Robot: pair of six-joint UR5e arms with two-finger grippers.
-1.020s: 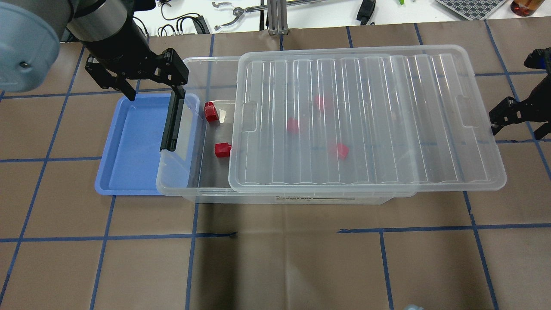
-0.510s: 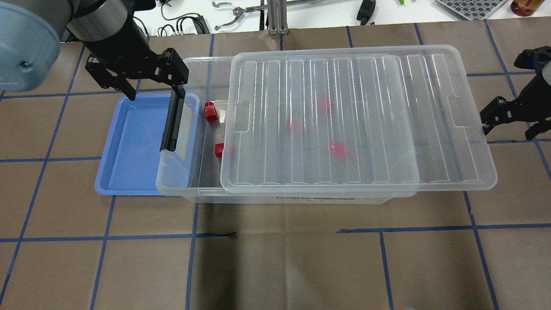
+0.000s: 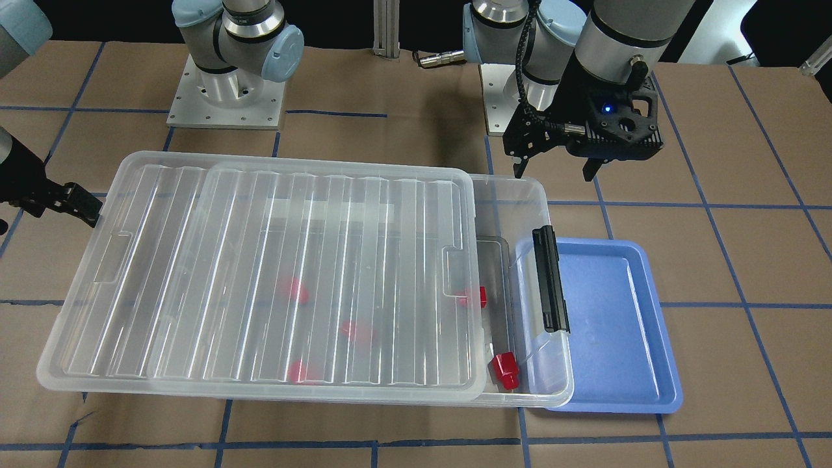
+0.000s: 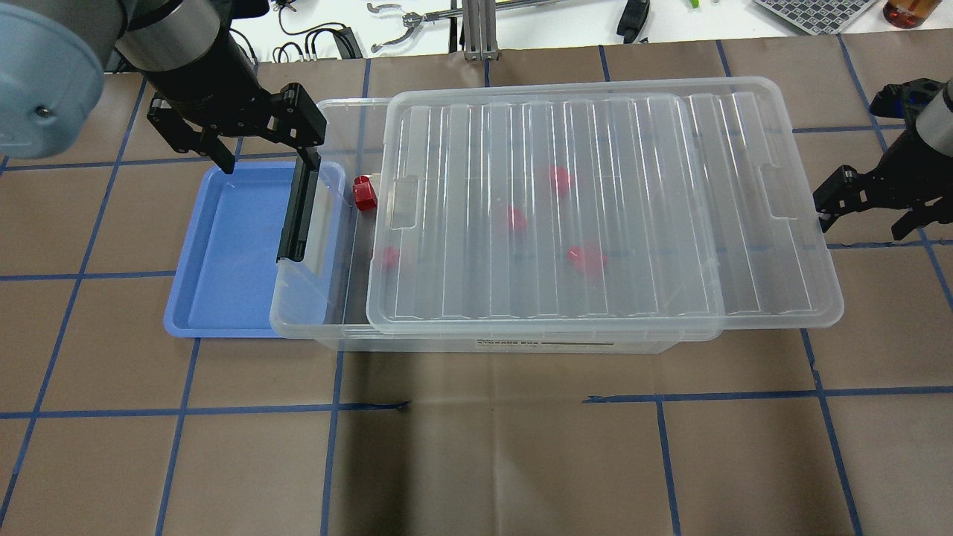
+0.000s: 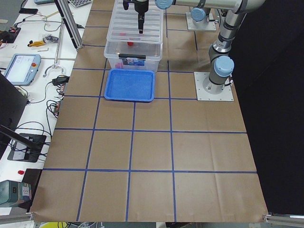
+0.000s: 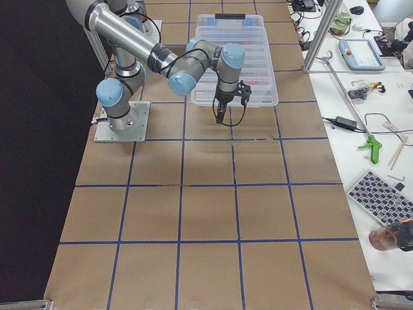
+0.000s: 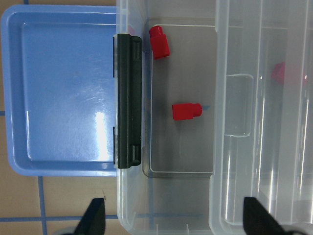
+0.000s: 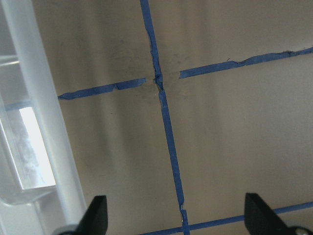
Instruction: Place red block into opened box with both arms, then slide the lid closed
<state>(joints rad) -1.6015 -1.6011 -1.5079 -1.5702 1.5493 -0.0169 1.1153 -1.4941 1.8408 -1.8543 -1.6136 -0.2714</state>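
Observation:
The clear box (image 4: 521, 344) lies across the table's middle, its black clip bar (image 4: 296, 212) at the left end. The ridged lid (image 4: 633, 223) covers most of it, overhanging the right end and leaving a strip open at the left. One red block (image 4: 364, 193) lies uncovered in that strip; another (image 4: 389, 257) sits half under the lid's edge, and several more show through the lid. My left gripper (image 4: 266, 152) hangs open and empty above the box's far left corner. My right gripper (image 4: 864, 221) is open, one finger against the lid's right edge (image 8: 34, 98).
An empty blue tray (image 4: 231, 246) sits against the box's left end, partly under its rim. Both robot bases (image 3: 224, 97) stand on the near side of the box. A white bench with tools and cables (image 4: 417, 22) and a metal post (image 4: 480, 30) border the far edge.
The lid has slid left over the box, with my right gripper moving left at its right edge. It now partly covers the second block. The left arm has not moved.

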